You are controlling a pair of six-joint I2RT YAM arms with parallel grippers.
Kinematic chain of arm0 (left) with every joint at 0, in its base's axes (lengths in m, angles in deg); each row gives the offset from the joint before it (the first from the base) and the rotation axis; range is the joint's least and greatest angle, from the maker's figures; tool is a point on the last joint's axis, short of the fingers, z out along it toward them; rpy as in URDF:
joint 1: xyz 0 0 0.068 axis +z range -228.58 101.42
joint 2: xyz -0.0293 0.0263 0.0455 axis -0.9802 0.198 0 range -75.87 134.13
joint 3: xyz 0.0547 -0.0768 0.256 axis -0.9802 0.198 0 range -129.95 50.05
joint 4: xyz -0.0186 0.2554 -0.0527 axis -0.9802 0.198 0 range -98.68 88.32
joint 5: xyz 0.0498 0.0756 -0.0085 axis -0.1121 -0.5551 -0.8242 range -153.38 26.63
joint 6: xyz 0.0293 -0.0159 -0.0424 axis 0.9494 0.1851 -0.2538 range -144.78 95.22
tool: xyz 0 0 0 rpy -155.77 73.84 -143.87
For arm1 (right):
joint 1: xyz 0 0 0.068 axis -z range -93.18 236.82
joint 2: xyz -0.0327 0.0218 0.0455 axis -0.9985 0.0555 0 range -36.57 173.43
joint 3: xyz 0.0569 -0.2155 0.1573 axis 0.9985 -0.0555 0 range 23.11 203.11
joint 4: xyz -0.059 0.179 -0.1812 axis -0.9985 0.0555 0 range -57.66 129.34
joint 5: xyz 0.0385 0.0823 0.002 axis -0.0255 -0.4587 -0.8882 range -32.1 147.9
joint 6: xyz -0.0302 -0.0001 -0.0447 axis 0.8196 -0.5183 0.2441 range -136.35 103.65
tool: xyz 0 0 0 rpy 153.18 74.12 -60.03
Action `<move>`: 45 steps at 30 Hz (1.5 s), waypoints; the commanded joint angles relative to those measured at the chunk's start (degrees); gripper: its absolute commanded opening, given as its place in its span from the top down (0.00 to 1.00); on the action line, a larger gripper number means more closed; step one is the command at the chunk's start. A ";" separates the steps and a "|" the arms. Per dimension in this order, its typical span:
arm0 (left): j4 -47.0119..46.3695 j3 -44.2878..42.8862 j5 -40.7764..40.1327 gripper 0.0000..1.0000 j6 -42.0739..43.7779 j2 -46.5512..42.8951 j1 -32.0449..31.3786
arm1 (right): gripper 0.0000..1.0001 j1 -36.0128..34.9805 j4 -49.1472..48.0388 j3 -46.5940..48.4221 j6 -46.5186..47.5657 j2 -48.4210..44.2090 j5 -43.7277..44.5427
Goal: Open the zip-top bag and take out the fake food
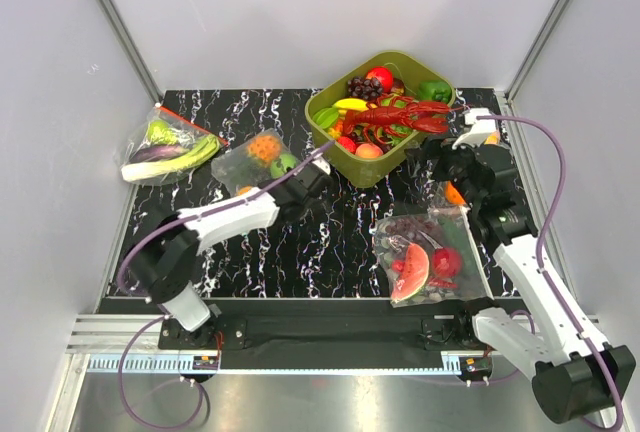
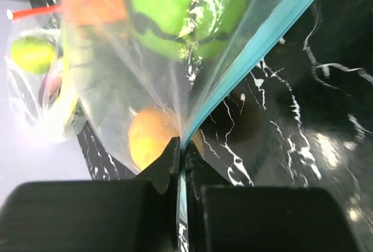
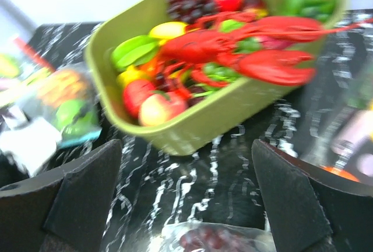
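Black white-veined tabletop [image 1: 330, 242] carries a bag of green vegetables [image 1: 165, 147] at far left, then the zip-top bag [image 1: 250, 162] left of centre with the fake food [image 1: 264, 146] inside. Its teal zip strip [image 2: 256, 48] is pinched between the closed fingers of the left gripper [image 2: 182, 147]. Rightward sits an olive bin [image 1: 372, 172] topped by a red lobster [image 1: 400, 117], and the right gripper [image 3: 186, 164] hangs spread wide and empty between the bin and a watermelon bag [image 1: 425, 257].
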 commanded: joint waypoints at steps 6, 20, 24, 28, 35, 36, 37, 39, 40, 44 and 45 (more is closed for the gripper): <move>11.02 -7.82 9.40 1.00 -0.29 -13.67 0.08 | 0.00 -0.13 -5.45 2.88 2.61 5.38 -23.86; 23.07 -14.68 31.98 0.97 1.20 -24.92 0.08 | 0.00 -20.07 -0.88 13.17 12.98 13.82 -25.72; 22.54 -14.33 37.61 0.97 1.73 -25.98 0.08 | 0.00 -22.89 -0.97 13.87 13.34 15.93 -26.25; 22.46 -14.59 40.95 0.96 1.56 -25.37 0.08 | 0.02 -25.35 -0.44 13.87 12.11 16.81 -27.13; 21.66 -16.70 42.71 0.95 1.12 -23.96 0.08 | 0.04 -28.43 3.07 12.55 12.90 16.81 -24.15; 21.66 -17.23 42.98 0.94 1.03 -23.70 0.08 | 0.04 -28.61 3.25 11.86 12.81 16.64 -24.06; 21.40 -17.40 43.07 0.94 1.03 -23.52 0.08 | 0.04 -28.70 3.34 11.50 12.64 16.29 -23.88; 21.14 -17.76 45.52 0.94 1.12 -23.08 -0.01 | 0.06 -28.96 3.16 10.71 12.37 16.02 -23.88; 21.14 -18.11 45.88 0.94 1.21 -22.74 0.08 | 0.06 -29.05 3.34 10.53 12.37 16.02 -23.27; 21.31 -19.34 46.84 0.93 1.47 -22.56 -0.01 | 0.12 -29.40 4.30 10.00 13.07 16.37 -21.86; 21.31 -19.43 47.20 0.93 1.64 -22.56 -0.01 | 0.14 -29.31 4.22 9.66 13.25 16.46 -21.68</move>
